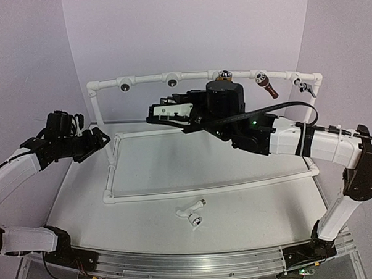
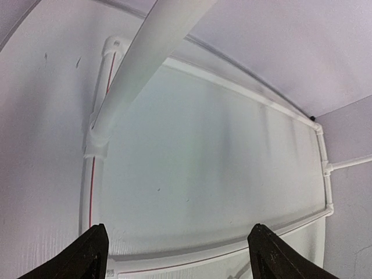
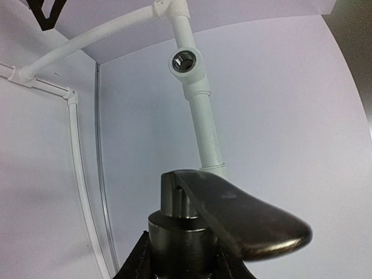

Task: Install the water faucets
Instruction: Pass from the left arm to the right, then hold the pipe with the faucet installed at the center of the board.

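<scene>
The white faucet (image 1: 192,213) lies on the table (image 1: 269,204), lower centre of the top view, before the pipe frame (image 1: 237,185). The dark faucet (image 3: 232,224) sits in the right gripper (image 3: 180,260), seemingly upper centre.

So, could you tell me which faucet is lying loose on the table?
The white faucet; the dark faucet is in the right gripper, the others are mounted on the pipe.

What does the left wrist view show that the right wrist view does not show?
Only the left wrist view: both fingers of the left hand, open and empty. Only the right wrist view: the right hand shut on a dark grey metal tap with a flat lever handle, and an open socket in a pipe fitting beyond it. Both: the white plastic pipe frame.
</scene>
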Robot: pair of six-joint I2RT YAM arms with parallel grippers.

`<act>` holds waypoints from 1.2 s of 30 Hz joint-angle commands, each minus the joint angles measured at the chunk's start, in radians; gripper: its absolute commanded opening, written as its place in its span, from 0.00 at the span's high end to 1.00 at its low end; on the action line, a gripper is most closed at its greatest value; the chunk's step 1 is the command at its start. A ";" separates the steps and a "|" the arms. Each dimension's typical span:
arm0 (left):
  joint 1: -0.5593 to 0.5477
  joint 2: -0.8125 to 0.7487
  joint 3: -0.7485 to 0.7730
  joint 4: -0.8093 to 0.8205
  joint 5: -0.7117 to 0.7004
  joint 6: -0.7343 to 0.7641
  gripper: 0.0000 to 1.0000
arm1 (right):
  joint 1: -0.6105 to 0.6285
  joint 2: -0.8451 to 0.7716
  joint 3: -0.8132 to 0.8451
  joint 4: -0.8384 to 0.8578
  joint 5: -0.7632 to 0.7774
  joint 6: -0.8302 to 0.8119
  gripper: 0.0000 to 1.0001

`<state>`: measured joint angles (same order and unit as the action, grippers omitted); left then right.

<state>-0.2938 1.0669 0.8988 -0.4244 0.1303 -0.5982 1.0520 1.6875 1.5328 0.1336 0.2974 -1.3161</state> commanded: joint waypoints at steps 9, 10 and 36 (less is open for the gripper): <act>0.085 0.140 -0.045 -0.059 -0.064 -0.044 0.14 | 0.035 -0.014 -0.020 0.064 -0.064 -0.277 1.00; 0.086 0.153 -0.050 -0.056 -0.064 -0.044 0.14 | 0.036 -0.017 -0.028 0.073 -0.078 -0.285 1.00; 0.106 0.406 -0.051 0.074 0.052 -0.148 0.37 | -0.039 0.084 -0.154 0.504 -0.134 -0.464 1.00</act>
<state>-0.1903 1.4692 0.8279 -0.4091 0.1429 -0.8094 1.0128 1.8030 1.3567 0.5219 0.1737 -1.7916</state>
